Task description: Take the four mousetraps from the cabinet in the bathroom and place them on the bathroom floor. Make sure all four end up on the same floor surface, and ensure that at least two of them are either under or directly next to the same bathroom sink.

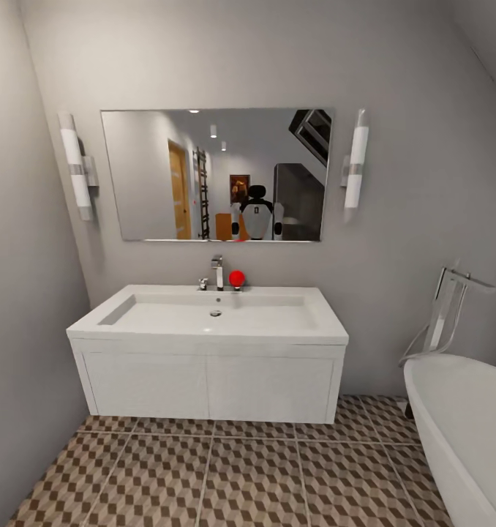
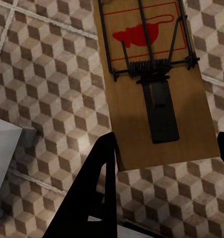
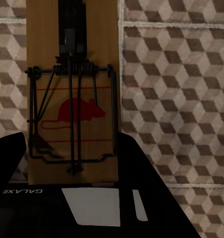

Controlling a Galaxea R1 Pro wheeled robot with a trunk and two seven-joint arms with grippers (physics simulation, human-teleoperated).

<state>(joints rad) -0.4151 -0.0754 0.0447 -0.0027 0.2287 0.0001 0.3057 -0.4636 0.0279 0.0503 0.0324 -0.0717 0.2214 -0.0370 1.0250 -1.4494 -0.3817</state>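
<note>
We face the sink [image 1: 208,315] at frame centre, each gripper pinching a mousetrap over the floor [image 1: 226,483]: left gripper [image 2: 164,148] on one trap [image 2: 156,94], right gripper [image 3: 72,168] on another [image 3: 72,99]. We judge lowering both beside the sink comes next; the other traps and the cabinet stay out of sight.

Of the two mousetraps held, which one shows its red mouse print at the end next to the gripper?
The right gripper's mousetrap: its mouse print lies by the gripper. The left gripper's mousetrap has it at the far end.
</note>
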